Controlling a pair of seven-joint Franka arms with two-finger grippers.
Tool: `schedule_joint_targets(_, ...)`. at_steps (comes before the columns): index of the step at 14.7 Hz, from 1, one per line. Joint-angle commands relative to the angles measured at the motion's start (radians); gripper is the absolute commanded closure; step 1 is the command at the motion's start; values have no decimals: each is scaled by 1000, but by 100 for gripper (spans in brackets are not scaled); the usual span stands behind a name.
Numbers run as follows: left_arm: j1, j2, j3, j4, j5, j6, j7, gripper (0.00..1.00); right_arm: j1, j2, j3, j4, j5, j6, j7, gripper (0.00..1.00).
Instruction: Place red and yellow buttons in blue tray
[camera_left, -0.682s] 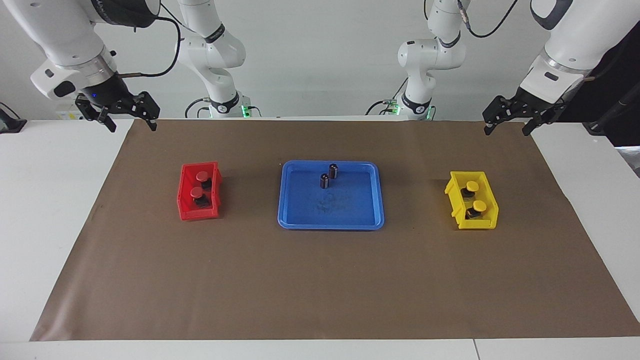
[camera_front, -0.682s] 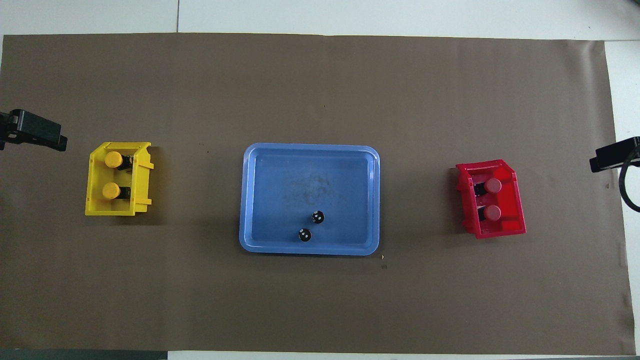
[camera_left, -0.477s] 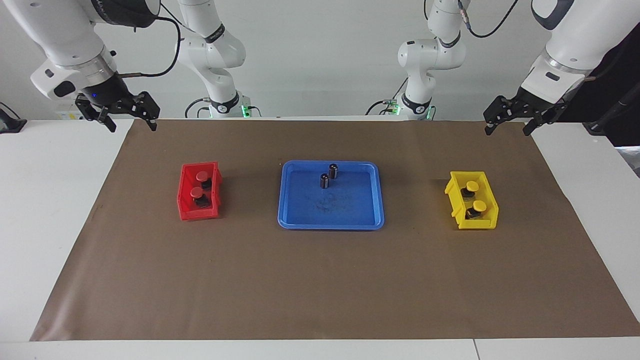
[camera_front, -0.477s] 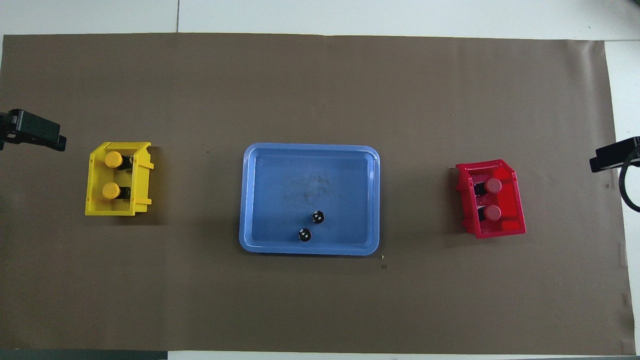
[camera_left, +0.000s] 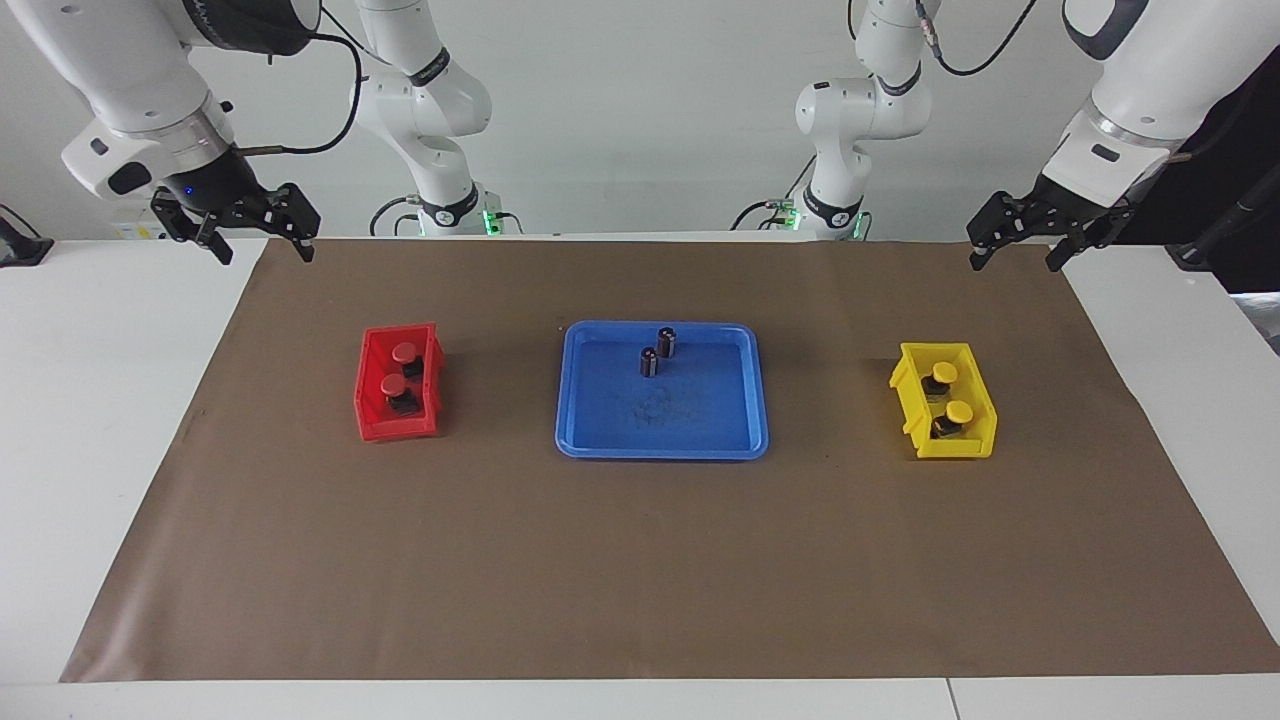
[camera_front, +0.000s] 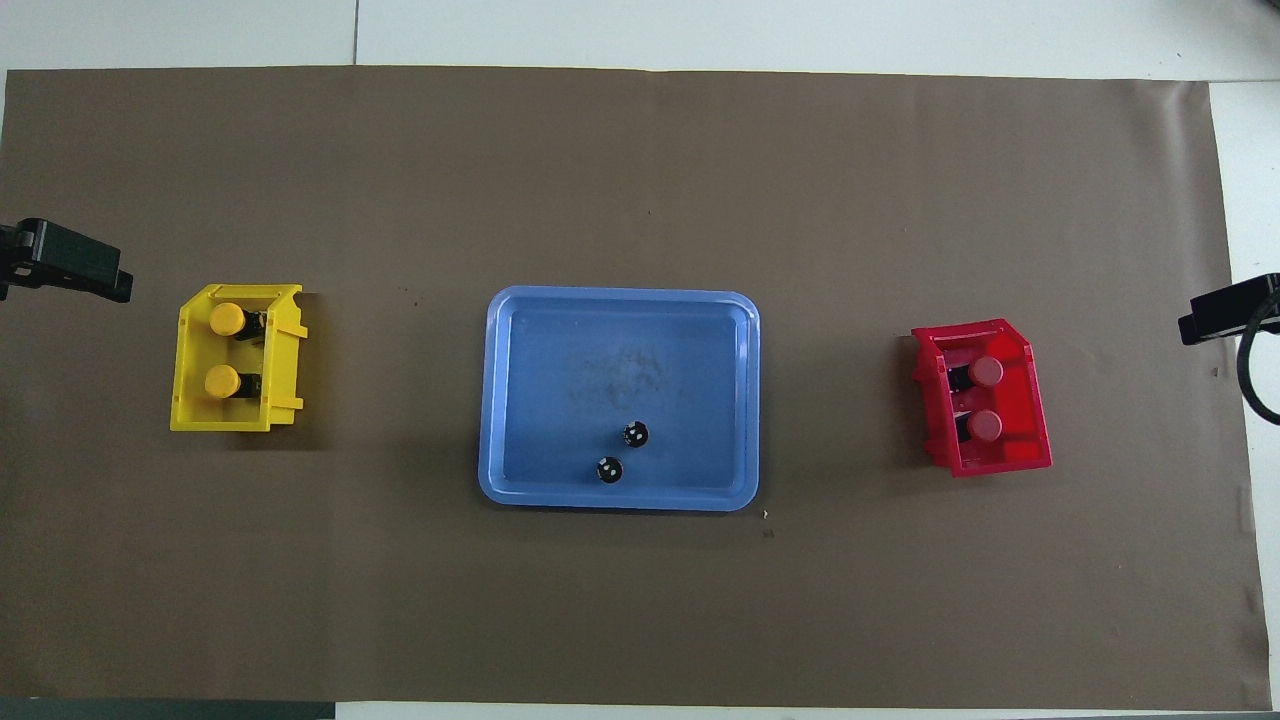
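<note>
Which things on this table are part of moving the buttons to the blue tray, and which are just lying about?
Part of the job:
- two red buttons, in the red bin
- two yellow buttons, in the yellow bin
- blue tray

Just lying about:
- two dark cylinders, standing in the tray
- red bin
- yellow bin
- brown mat

You see two white arms with rounded joints, black bands and looping black cables; green lights glow at their bases, and each ends in a black gripper, left (camera_left: 1012, 246) and right (camera_left: 262, 236).
</note>
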Motion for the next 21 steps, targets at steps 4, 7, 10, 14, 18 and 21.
schedule_joint_targets(4, 1, -31, 3, -36, -4, 5, -6, 0, 11, -12, 3, -32, 3, 66, -19, 0)
schedule_joint_targets(7, 2, -31, 5, -33, -4, 4, -6, 0, 41, -15, 4, -119, 9, 159, -15, 7)
schedule_joint_targets(10, 2, -31, 6, -36, -4, -3, -8, 0, 43, -12, 4, -214, 35, 265, -15, 12)
schedule_joint_targets(14, 4, -37, 8, -49, -2, -4, -5, 0, 45, 21, 4, -349, 56, 435, -16, 24)
schedule_joint_targets(18, 5, -47, 9, -74, -1, 8, -12, 0, 83, 31, 6, -481, 58, 610, -13, 29)
schedule_joint_targets(21, 21, -55, 8, -86, -1, 16, -8, 0, 86, 52, 6, -561, 58, 737, -7, 29)
